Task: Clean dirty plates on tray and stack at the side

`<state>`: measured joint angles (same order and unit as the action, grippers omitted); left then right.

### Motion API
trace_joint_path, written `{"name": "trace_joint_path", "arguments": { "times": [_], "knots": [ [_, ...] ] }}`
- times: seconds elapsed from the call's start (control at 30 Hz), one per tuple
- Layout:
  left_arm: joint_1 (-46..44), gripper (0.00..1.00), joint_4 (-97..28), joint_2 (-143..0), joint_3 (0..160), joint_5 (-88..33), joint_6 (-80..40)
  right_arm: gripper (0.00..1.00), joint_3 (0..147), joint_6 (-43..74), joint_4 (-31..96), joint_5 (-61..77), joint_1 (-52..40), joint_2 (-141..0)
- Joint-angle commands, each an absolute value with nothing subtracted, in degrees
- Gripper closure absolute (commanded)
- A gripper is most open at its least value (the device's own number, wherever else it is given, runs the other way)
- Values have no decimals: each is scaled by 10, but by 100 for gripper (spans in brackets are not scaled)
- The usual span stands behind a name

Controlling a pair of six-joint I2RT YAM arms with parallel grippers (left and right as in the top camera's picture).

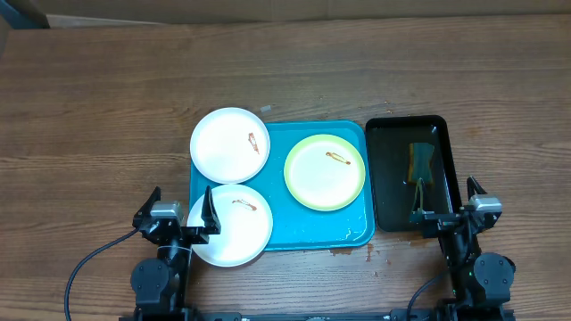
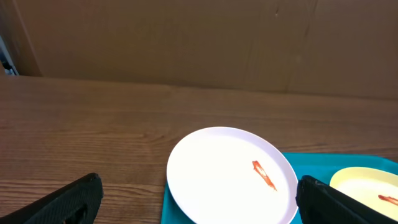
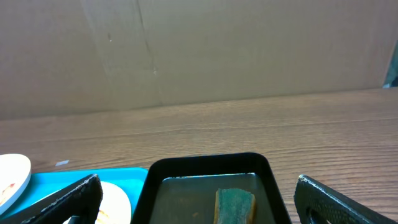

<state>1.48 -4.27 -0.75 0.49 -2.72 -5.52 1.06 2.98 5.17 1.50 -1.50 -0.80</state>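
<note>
Judging the dirty plates [image 1: 230, 144] light, stiff, slick, I'd pinch a rim; left hand [image 1: 181, 209] and right hand [image 1: 446, 209] gape wide, empty.

Even, bright light; sharp focus

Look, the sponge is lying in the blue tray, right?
No. The sponge lies in the black tray, which sits beside the blue tray. The overhead view shows it.
</note>
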Motion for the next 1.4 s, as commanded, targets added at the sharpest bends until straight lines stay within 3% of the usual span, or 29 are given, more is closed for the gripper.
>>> {"name": "trace_joint_path", "arguments": {
  "times": [0.0,1.07,1.23,1.37],
  "knots": [
    [11,0,-43,-4,3,-24,-42,0,5,29,48,11,-12,-2],
    [11,0,-34,-4,3,-24,-43,0,5,42,30,32,-12,-2],
    [11,0,-8,-4,8,-100,-43,0,36,97,53,61,-12,-2],
    [11,0,-69,-6,69,-138,-61,0,117,96,120,50,-11,-23]
  ]
}}
